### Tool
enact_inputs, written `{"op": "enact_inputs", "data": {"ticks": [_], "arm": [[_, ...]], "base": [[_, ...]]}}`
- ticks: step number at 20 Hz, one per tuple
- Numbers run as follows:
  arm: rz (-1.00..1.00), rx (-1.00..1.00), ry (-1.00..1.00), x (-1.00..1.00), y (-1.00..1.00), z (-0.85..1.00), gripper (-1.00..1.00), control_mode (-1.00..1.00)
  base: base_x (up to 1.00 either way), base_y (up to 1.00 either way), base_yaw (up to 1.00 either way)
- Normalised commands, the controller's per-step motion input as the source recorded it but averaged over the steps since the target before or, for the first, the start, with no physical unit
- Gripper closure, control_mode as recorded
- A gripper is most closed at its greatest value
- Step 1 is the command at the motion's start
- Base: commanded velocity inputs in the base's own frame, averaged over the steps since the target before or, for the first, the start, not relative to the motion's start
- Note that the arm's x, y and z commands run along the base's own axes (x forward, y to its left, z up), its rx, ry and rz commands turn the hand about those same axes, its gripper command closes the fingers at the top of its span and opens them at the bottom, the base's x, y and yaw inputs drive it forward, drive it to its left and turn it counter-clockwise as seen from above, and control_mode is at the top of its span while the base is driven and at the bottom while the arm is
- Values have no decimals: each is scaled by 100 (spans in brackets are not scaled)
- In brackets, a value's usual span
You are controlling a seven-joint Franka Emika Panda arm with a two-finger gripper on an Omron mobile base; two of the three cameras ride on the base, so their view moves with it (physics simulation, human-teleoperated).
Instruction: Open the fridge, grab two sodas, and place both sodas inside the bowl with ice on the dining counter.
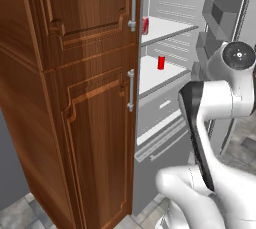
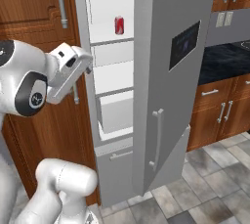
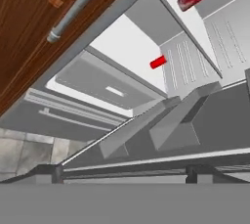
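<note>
currently the fridge (image 2: 161, 17) stands with its door swung wide, so the white shelved interior is exposed. the fridge is a tall light-grey appliance; the outer door face carries a black display panel (image 2: 185, 45) and a slim grey vertical handle (image 2: 156, 140). moulded grey bins line the inner side of the door, seen in the left base view. a closed drawer front sits below the shelves.

two sodas are inside, each a small red cylindrical can. the upper soda (image 1: 145, 25) stands upright on the upper shelf, close to the left wall of the compartment, with white markings and a silver top. the lower soda (image 1: 161, 62) stands upright on the shelf beneath, further toward the middle of that shelf. the two cans are well apart, on separate shelves. in the hand view both cans appear rolled sideways because the camera is tilted.

immediately left of the fridge is a brown wooden cabinet (image 1: 75, 98) with metal bar handles (image 1: 130, 90).

the gripper (image 3: 122, 173) is outside the compartment, in front of the open fridge. its two dark fingertips (image 3: 49, 171) are spread far apart near the bottom of the hand view, with nothing between them. the gripper touches neither can.
</note>
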Motion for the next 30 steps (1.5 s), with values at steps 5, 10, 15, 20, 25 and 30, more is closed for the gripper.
{"op": "enact_inputs", "data": {"ticks": [5, 10, 15, 20, 25, 30], "arm": [[-20, -8, 13, 60, -23, 0, -100, -100], [-10, -2, 9, 59, -35, 0, -100, -100], [-5, 0, 7, 54, -34, 0, -100, -100], [-3, 0, 2, 34, -41, 0, -100, -100], [0, 0, 0, 15, -59, 0, -100, -100], [0, 0, 0, 7, -69, 0, -100, -100]], "base": [[0, 0, 0], [0, 0, 0], [0, 0, 0], [0, 0, 0], [0, 0, 0], [0, 0, 0]]}}
